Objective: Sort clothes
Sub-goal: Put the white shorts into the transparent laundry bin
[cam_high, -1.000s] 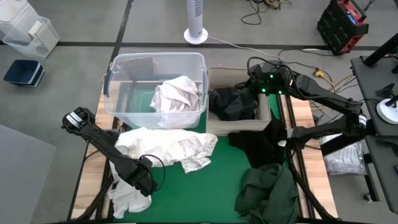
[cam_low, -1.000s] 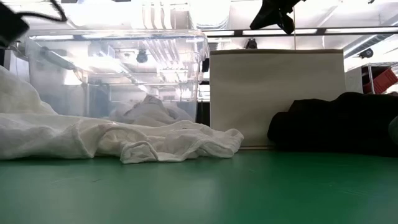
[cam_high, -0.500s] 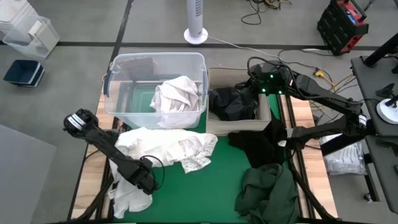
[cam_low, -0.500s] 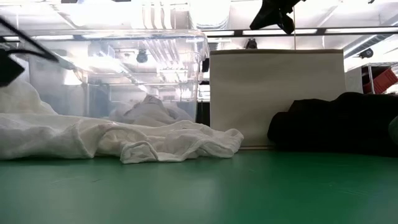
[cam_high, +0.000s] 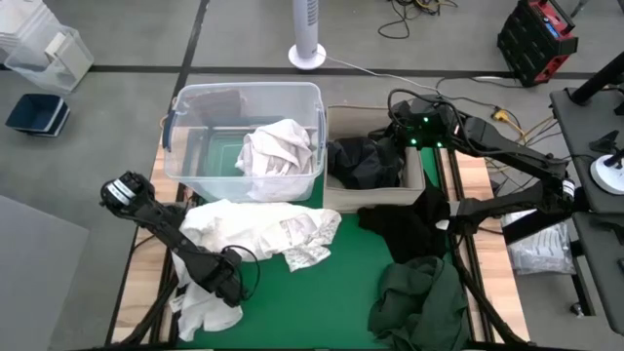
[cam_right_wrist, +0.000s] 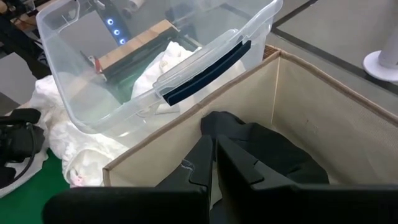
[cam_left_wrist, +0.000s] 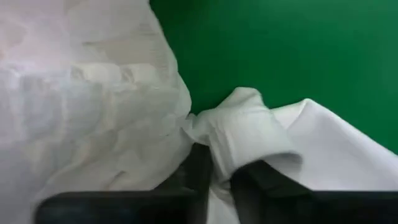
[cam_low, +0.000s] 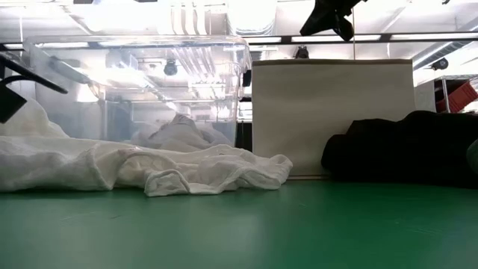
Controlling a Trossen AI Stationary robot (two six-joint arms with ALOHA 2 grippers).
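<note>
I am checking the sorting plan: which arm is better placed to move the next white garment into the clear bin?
The left. Its gripper is already shut on a fold of the white garment on the mat, near the clear bin. The right gripper hangs shut over the beige fabric box, empty.

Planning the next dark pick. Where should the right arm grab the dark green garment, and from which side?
Best bet is the raised crumpled ridge near the middle of the dark green garment, coming straight down from above. It lies heaped on the mat, so its folds stand proud enough to pinch. Its far edge meets the black garment; stay clear of that.
</note>
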